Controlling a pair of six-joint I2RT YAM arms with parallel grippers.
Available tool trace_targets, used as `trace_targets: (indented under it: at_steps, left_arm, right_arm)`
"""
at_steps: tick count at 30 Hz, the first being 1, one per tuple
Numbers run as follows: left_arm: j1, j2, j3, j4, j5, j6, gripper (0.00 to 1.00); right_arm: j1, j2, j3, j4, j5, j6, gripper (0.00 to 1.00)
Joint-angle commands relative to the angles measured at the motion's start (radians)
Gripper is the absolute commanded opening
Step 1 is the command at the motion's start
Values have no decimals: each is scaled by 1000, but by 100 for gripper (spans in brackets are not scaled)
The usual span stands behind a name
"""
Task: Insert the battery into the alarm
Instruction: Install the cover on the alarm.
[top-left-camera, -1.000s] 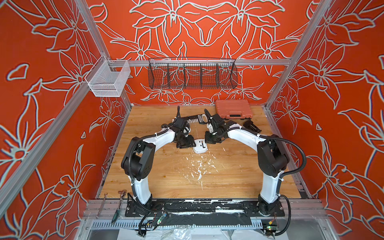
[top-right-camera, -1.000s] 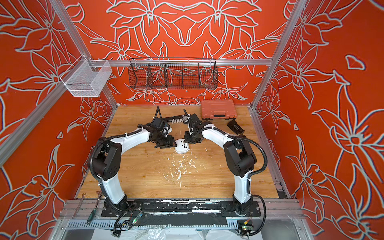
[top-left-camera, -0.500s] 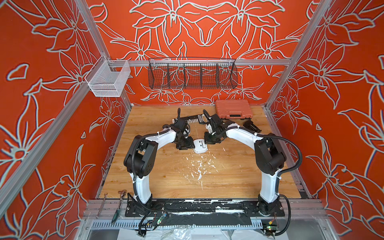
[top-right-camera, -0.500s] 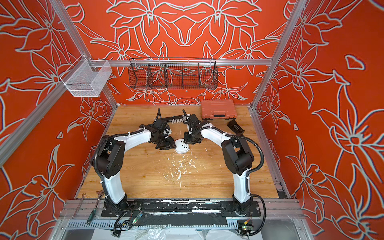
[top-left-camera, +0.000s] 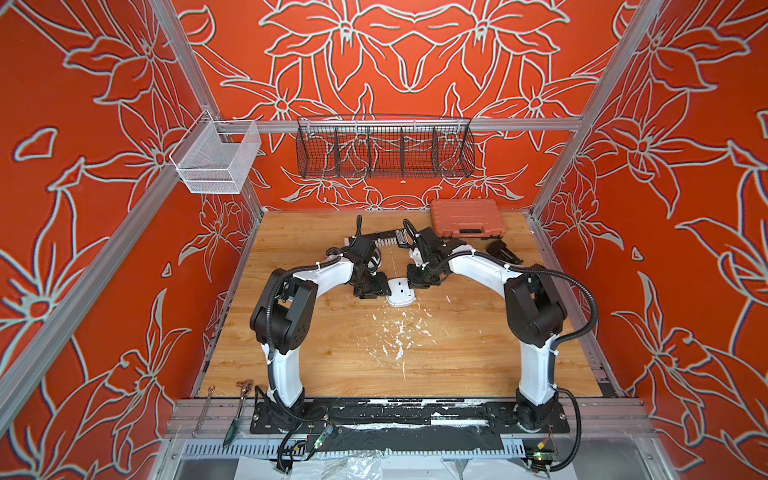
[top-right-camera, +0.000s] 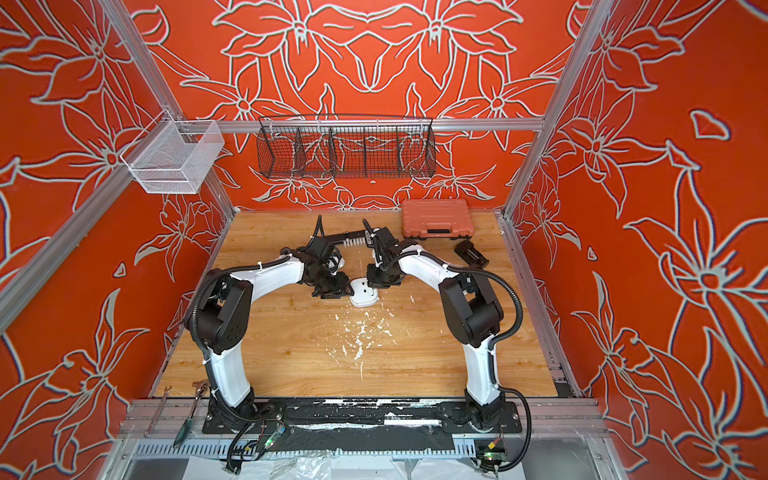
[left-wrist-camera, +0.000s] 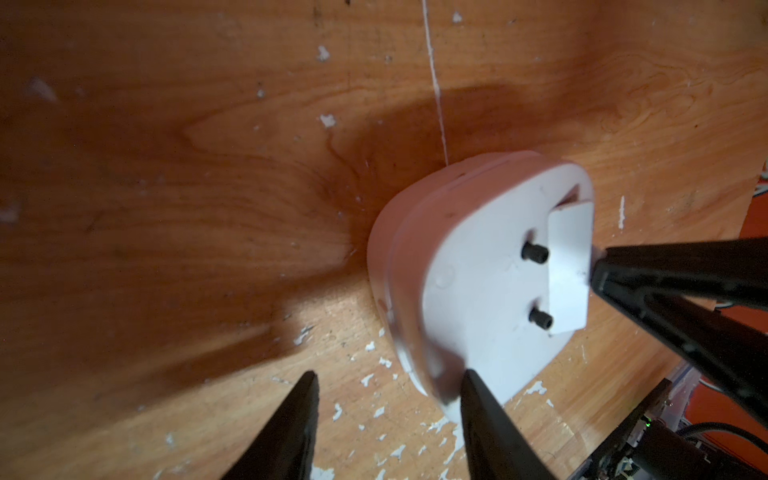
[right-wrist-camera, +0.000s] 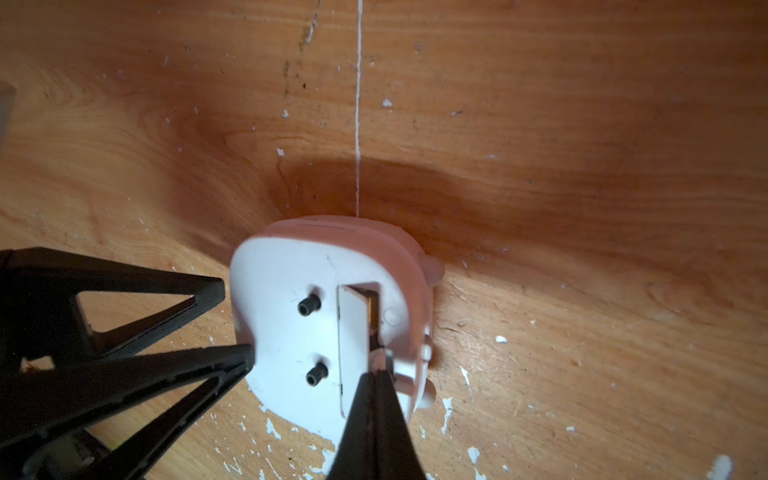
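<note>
Okay, alarm (right-wrist-camera: 291, 332) lay face-down on counter (right-wrist-camera: 540, 124) between my hands: right hand (right-wrist-camera: 376, 374) pinched closed, tips at its ajar recess cover (right-wrist-camera: 353, 328); left hand (left-wrist-camera: 388, 374) half-open, empty, touching the rim; battery unseen.

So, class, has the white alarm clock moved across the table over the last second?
No. In a top view the alarm lies just as far from the orange case as before.

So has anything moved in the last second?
Barely. The left elbow and right elbow crept slightly inward. Nothing was grabbed or released: the left hand stays open against the clock, the right hand stays shut at its back flap, and the clock hasn't moved.
</note>
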Motion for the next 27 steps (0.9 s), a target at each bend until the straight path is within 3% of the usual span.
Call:
trace_targets:
  at_steps: [1,15,20,27]
  left_arm:
    - [2,37,0,-50,-37,13,53]
    - [2,63,8,-59,-31,19,52]
    - [2,64,7,-58,-31,16,51]
    - [2,64,5,-60,-32,17,51]
  right_arm:
    - [5,28,36,-29,6,-19,0]
    - [19,31,12,-9,30,12,1]
    - [22,30,9,-18,67,8,15]
    - [30,36,14,-35,109,-8,26]
